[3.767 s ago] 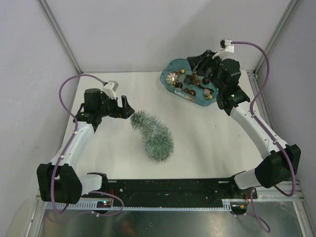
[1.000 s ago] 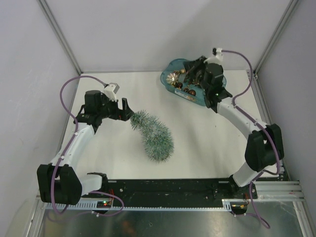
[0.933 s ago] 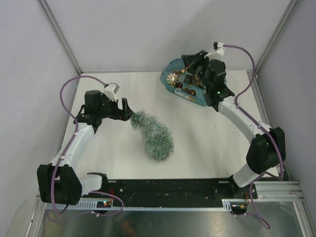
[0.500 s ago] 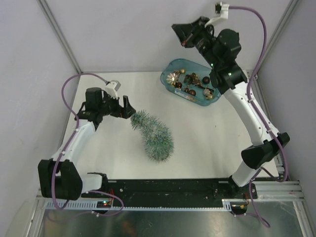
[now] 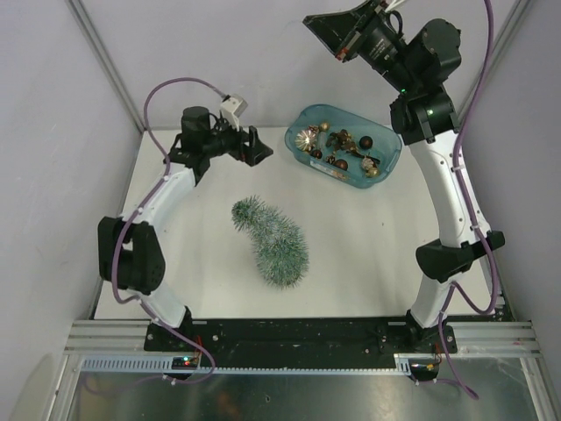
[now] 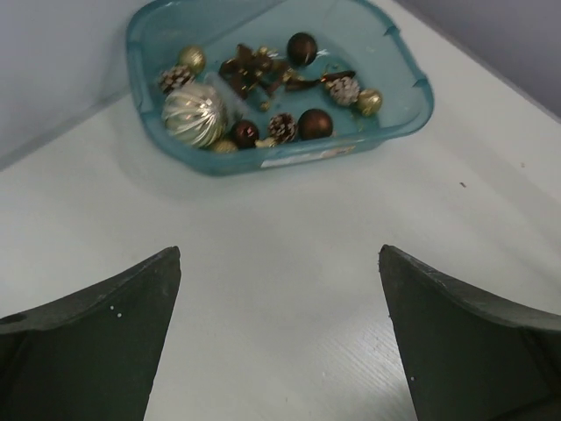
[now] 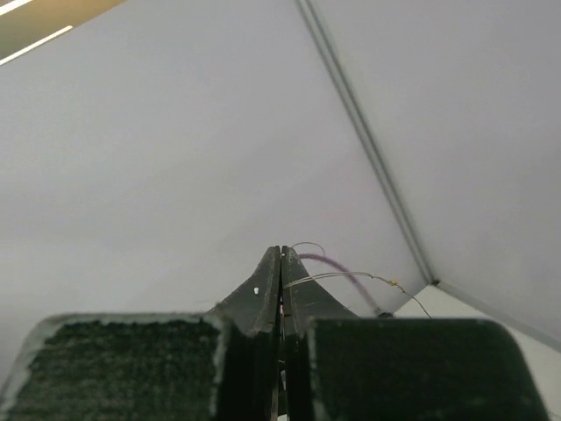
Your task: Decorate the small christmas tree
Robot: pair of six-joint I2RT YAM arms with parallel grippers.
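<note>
Status: decoration not begun, by my reading. The small christmas tree (image 5: 273, 241) lies on its side at mid-table (image 5: 368, 237), bare of ornaments and well apart from both arms.

Orientation: its long axis runs diagonally. The narrow tip points toward the far left and the broad end toward the near right. The base is not discernible from above.

Left gripper (image 6: 280, 263): jaws spread wide, nothing between them. It is poised over the table short of the teal tray (image 6: 412, 88) and faces the ornaments (image 6: 195, 114) heaped inside.

Right gripper (image 7: 280, 256): raised high toward the back wall, jaws pressed flat together. A fine wire shows near the tips. It may be an ornament hanger, but I cannot confirm that it is pinched or that anything hangs from it.

Step in hand: fetching an ornament, as I judge it. The next move calls for advancing the left gripper over the tray, lowering onto a single piece and closing gently. The tree likely needs standing upright first, or steadying, before anything will stay on it.
</note>
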